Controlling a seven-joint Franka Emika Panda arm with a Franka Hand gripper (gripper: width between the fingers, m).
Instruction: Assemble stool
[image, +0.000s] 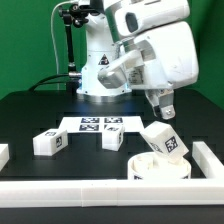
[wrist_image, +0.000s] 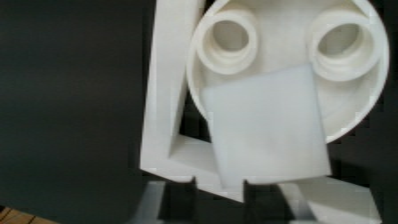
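Observation:
My gripper (image: 160, 112) is open just above a white oblong stool leg (image: 166, 141) with a black-and-white tag. The leg leans tilted on the round white disc seat (image: 160, 166) at the front on the exterior view's right. In the wrist view the leg (wrist_image: 267, 130) runs from my gripper (wrist_image: 249, 188) out across the seat (wrist_image: 347, 90), whose two round holes show past the leg's end. Two more tagged legs lie loose on the black table, one on the exterior view's left (image: 48, 143) and one near the middle (image: 113, 139).
The marker board (image: 100, 124) lies flat behind the loose legs, in front of the arm's base. A low white wall (image: 90, 190) runs along the front edge and up the exterior view's right side (image: 209, 155). It also shows in the wrist view (wrist_image: 164, 90), beside the seat.

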